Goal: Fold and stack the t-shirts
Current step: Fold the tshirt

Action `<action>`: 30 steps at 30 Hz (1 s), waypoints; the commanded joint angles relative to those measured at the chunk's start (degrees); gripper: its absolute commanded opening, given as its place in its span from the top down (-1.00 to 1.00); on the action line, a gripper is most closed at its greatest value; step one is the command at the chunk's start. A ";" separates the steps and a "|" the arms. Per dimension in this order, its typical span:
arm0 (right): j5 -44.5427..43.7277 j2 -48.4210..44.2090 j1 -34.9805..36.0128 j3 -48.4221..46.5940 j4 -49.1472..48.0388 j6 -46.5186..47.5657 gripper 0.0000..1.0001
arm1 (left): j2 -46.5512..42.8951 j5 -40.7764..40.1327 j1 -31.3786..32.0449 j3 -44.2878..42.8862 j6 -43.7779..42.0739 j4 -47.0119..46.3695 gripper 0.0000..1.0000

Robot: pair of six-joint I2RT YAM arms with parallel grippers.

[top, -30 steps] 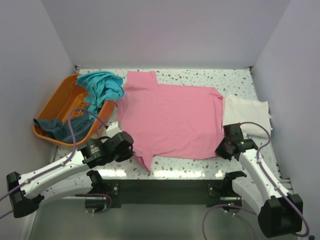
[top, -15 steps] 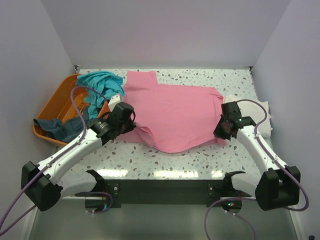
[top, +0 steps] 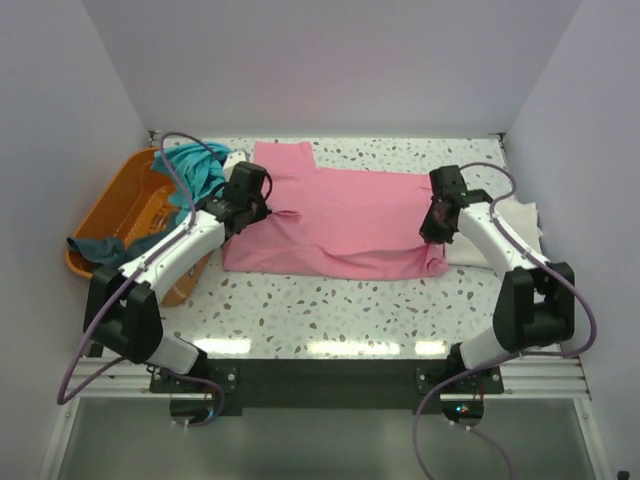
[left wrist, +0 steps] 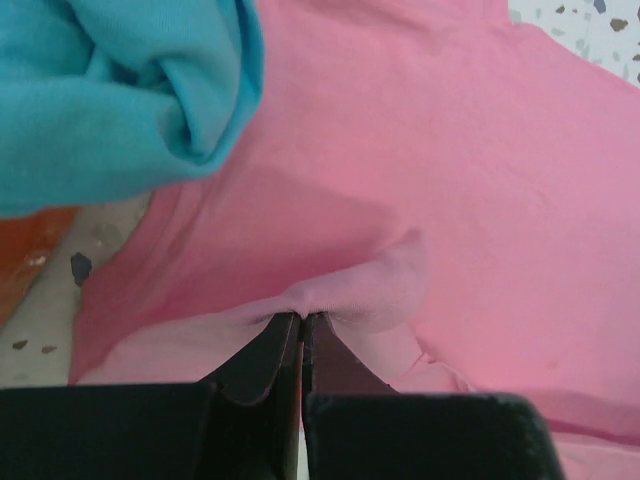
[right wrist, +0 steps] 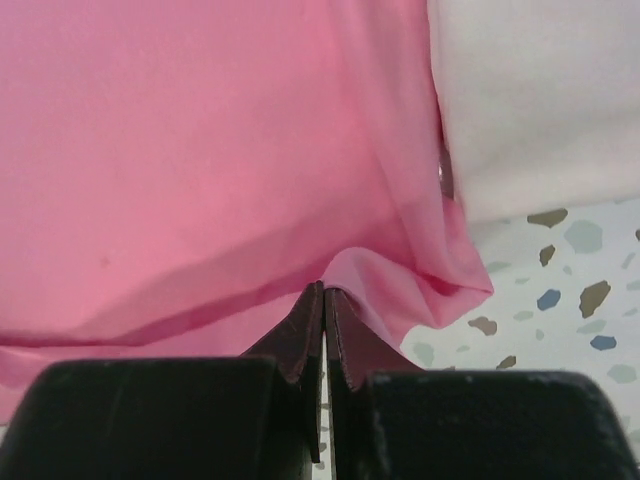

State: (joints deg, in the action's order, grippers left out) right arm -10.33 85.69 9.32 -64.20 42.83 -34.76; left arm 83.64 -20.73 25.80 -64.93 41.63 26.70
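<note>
The pink t-shirt (top: pixel 340 220) lies across the middle of the table with its near edge folded back over itself. My left gripper (top: pixel 258 208) is shut on the shirt's left edge; the pinched pink cloth (left wrist: pixel 350 290) shows in the left wrist view at my closed left gripper (left wrist: pixel 301 318). My right gripper (top: pixel 434 222) is shut on the shirt's right edge, and its jaws (right wrist: pixel 324 290) pinch a pink fold (right wrist: pixel 370 275). The cream-white t-shirt (top: pixel 500 235) lies at the right, also in the right wrist view (right wrist: pixel 540 100). The teal t-shirt (top: pixel 195 172) hangs over the basket, also in the left wrist view (left wrist: pixel 110 90). The dark slate-blue t-shirt (top: pixel 105 255) lies in the basket.
The orange plastic basket (top: pixel 115 215) stands at the left of the table, beside my left arm. White walls close in the back and both sides. Speckled tabletop (top: pixel 340 305) shows in front of the pink shirt.
Both grippers have carried the pink shirt's near edge away from the arm bases towards the back, folding the shirt over itself. The shirt now covers a narrower band of the table.
</note>
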 commanded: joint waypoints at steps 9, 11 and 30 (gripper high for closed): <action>-6.37 13.36 -0.62 -12.34 0.94 3.65 0.90 | 13.55 3.50 -5.85 -11.01 -6.21 -6.14 1.00; -7.16 15.38 -0.79 -13.39 0.59 4.26 0.75 | 15.15 4.29 -6.02 -12.06 -6.64 -5.78 0.80; -1.08 4.07 3.93 -8.50 -4.32 15.86 -0.97 | 9.90 14.93 -2.61 -9.62 -9.64 -7.10 -1.00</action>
State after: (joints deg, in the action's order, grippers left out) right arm -18.06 96.47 9.80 -77.10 41.15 -20.97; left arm 98.96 -8.73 21.15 -77.45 33.32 21.23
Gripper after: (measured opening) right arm 0.983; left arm 0.997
